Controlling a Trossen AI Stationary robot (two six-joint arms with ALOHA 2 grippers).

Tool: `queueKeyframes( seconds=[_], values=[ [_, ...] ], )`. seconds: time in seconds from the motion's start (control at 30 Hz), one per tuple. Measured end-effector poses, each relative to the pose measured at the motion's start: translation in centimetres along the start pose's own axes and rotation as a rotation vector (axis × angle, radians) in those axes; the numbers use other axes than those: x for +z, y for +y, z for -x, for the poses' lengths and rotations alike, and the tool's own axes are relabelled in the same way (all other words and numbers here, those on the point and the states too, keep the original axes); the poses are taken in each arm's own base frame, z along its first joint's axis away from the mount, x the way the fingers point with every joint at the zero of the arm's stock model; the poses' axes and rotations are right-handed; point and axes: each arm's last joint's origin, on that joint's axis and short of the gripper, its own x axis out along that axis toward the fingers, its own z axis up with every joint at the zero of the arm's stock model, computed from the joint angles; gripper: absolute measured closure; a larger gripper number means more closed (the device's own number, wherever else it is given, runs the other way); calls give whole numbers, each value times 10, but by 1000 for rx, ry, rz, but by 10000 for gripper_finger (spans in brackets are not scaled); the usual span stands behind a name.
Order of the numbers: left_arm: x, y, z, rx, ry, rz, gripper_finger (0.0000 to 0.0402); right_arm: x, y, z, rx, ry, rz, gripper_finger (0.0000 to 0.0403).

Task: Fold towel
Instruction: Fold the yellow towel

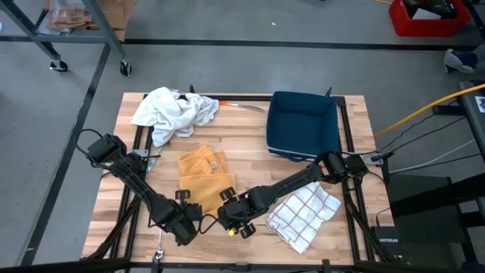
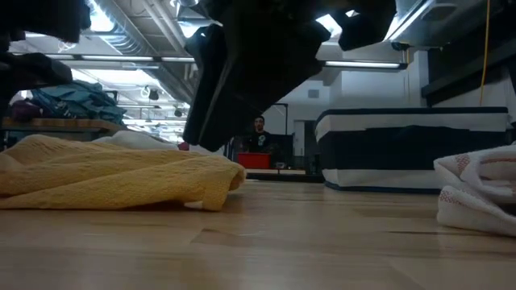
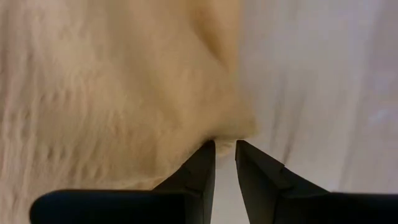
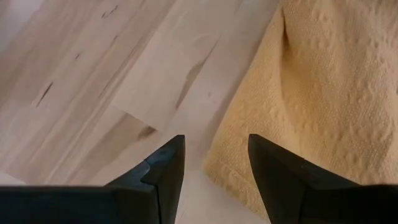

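Observation:
A yellow waffle towel [image 1: 203,178] lies bunched on the wooden table, left of centre. My left gripper [image 1: 198,214] is at the towel's near left corner. Its fingers stand a narrow gap apart [image 3: 225,148], not yet closed on that corner. My right gripper [image 1: 227,201] hovers open [image 4: 214,149] over the towel's near right corner [image 4: 249,180], with that corner showing between its fingers. In the low view the towel [image 2: 121,173] rests on the table, and dark arm parts hang above it. My left gripper has the towel's near left corner [image 3: 236,127] at its fingertips, not yet pinched between the two fingers. The fingers come steeply from above, slanting from the table's near side. The rest of the towel lies on the table beyond the fingertips.
A crumpled white towel [image 1: 174,112] lies at the far left and a dark blue bin [image 1: 303,125] at the far right. A white checked cloth [image 1: 303,212] lies under my right arm, near the right front. Bare wood shows along the near edge.

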Motion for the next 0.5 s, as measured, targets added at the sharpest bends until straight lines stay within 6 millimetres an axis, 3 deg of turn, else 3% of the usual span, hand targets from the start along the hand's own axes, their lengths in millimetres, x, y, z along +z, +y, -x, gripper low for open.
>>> queueKeyframes(
  seconds=[0.23,0.5],
  values=[
    [7,10,-4,-32,107,206,343,0,0,0,7,1,0,221],
    [9,12,-5,-60,125,42,336,0,0,0,7,3,0,221]
  ],
)
